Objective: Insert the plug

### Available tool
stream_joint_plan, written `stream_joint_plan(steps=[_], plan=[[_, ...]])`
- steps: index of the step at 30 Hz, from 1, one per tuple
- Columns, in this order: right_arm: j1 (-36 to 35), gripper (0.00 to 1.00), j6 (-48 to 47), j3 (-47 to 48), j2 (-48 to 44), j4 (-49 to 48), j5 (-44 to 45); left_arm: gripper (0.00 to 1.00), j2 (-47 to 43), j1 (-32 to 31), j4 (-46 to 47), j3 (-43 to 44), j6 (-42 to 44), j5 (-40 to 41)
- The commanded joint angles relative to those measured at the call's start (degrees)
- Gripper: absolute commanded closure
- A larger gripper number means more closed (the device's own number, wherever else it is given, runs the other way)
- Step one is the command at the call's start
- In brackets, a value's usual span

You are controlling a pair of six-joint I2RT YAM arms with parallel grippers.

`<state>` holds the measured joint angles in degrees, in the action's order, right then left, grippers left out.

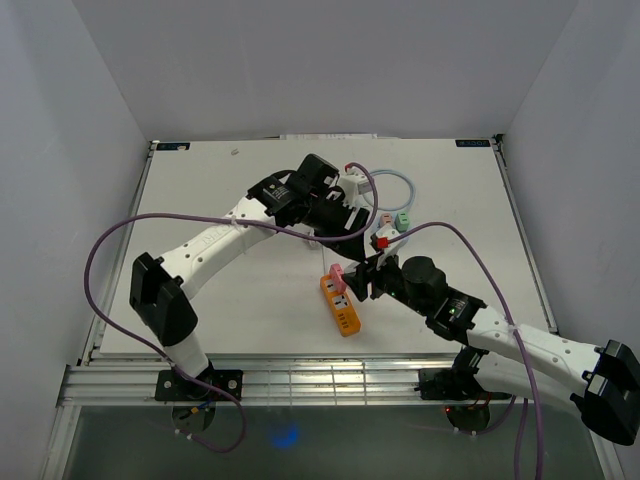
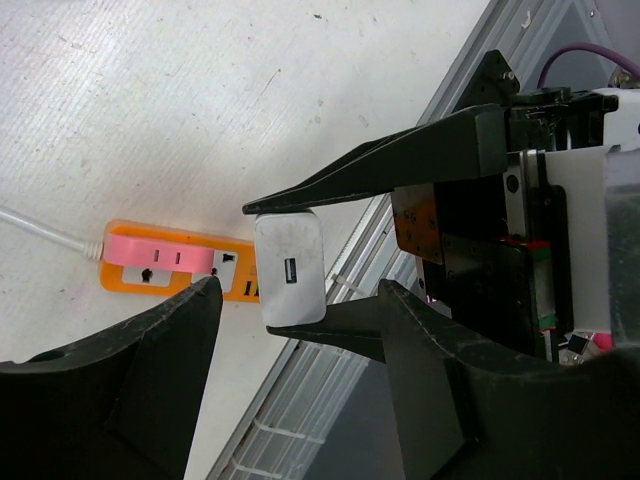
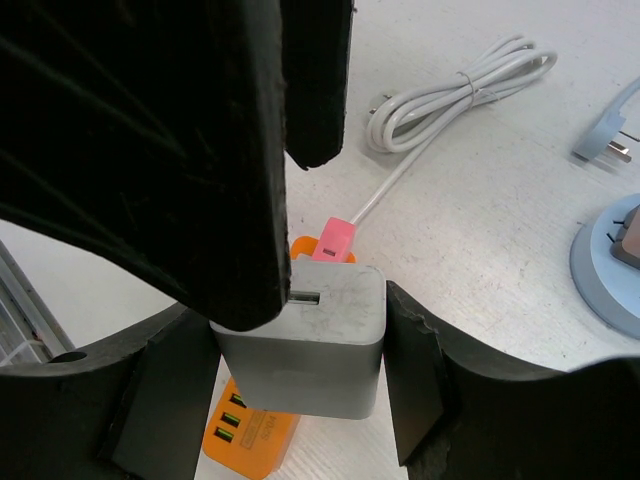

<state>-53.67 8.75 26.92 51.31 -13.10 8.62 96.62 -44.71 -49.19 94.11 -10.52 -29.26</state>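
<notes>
On the white desk point(image 1: 470, 200) lies an orange power strip point(image 1: 341, 306), its long axis running toward the arm bases. The right gripper point(image 1: 360, 282) pinches a white USB charger point(image 3: 300, 345) just above the strip's cord end. The left gripper point(image 2: 300, 295) hangs beside it, spread (holding nothing).

White table point(image 1: 220, 310), orange power strip point(image 1: 345, 312), coiled white cable point(image 3: 455, 95)

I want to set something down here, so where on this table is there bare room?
Bare table lies far right, between the right arm and the table edge, and far left, outside the left arm. The middle is crowded: power strip, coiled cable, loose plugs.
</notes>
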Motion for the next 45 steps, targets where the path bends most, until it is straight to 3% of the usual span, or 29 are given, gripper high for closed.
stream_joint_plan(steps=[1, 7, 16, 20, 30, 32, 37, 41, 43, 44, 45], plan=[[-0.4, 0.80, -0.8, 2.6, -0.8, -3.7, 0.3, 0.26, 0.3, 0.1, -0.6, -0.9, 0.9, -1.7], [-0.3, 0.80, -1.2, 3.9, -0.2, -2.7, 1.0, 0.33, 0.7, 0.1, -0.8, -2.0, 1.2, -2.4], [-0.4, 0.80, -1.2, 6.1, 1.2, -1.9, 0.3, 0.35, 1.2, 0.1, -0.9, -2.9, 1.5, -3.1], [-0.4, 0.81, -1.1, 6.5, 1.7, -1.9, -0.2, 0.45, 1.7, 0.1, -0.8, -2.3, 1.7, -3.8], [-0.4, 0.82, -1.3, 7.4, 2.2, -1.0, -0.3, 0.50, 3.4, -0.2, -0.3, -2.5, 2.1, -5.1], [-0.4, 0.82, -1.2, 7.5, 2.2, -1.0, -0.4, 0.54, 3.5, -0.1, 0.1, -2.5, 2.0, -5.5], [-0.3, 0.81, -1.1, 7.4, 2.0, -1.1, -0.4, 0.80, 4.3, -0.2, 0.5, -1.9, 2.4, -7.4], [-0.4, 0.70, -1.0, 7.2, 1.6, -1.0, 0.0, 0.97, 4.5, -0.1, 0.5, -1.5, 2.7, -8.1], [-0.4, 0.53, -0.8, 7.1, 1.3, -0.3, 1.0, 1.00, 4.1, -0.1, 0.5, -1.5, 2.8, -7.7], [-0.3, 0.37, -0.7, 7.2, 1.3, 0.1, 1.2, 1.00, 3.9, -0.1, 0.5, -1.5, 3.0, -7.4], [-0.3, 0.31, -0.6, 7.0, 1.2, 0.4, 1.4, 1.00, 3.8, -0.2, 0.5, -1.6, 3.1, -6.7]])
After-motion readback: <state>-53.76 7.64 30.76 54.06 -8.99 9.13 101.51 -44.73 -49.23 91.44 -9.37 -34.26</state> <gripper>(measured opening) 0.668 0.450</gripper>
